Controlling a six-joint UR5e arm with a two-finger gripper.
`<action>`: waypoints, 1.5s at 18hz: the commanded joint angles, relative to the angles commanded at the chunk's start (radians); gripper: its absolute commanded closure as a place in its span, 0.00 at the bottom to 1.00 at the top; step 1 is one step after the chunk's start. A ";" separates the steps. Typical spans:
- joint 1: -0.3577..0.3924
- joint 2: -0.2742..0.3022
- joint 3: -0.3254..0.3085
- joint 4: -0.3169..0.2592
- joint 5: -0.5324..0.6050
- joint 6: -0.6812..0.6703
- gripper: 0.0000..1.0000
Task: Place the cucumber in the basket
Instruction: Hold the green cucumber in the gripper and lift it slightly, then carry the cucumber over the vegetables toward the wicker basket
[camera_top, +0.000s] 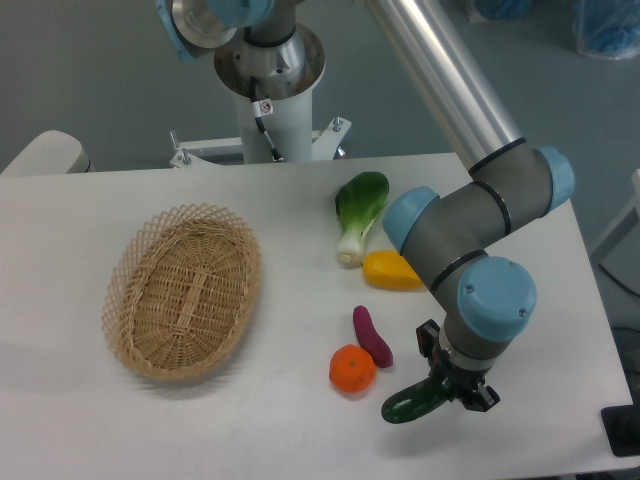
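In the fixed camera view, the gripper is raised over the near right part of the table, and its fingers seem to be pressed on the right end of the cucumber; the wrist hides the fingertips, so I judge it as a pinch but cannot see the contact well. The cucumber sticks out to the left from under the claw, dark green and a little curved, and it is lifted off the table. The basket lies well apart, on the left side, with nothing inside. The risk I see is that the hold is near one end, so the long free part could swing or slip out when the arm moves. Also the orange fruit and the purple piece are just beside the free end, toward the basket, so a low path to the left could push them. The yellow piece and the leafy vegetable are farther back, away from this path.
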 joint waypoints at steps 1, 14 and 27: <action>0.000 0.000 0.000 0.000 0.000 0.000 1.00; -0.003 0.009 -0.017 -0.002 -0.002 -0.012 1.00; -0.092 0.248 -0.302 -0.005 -0.012 -0.017 1.00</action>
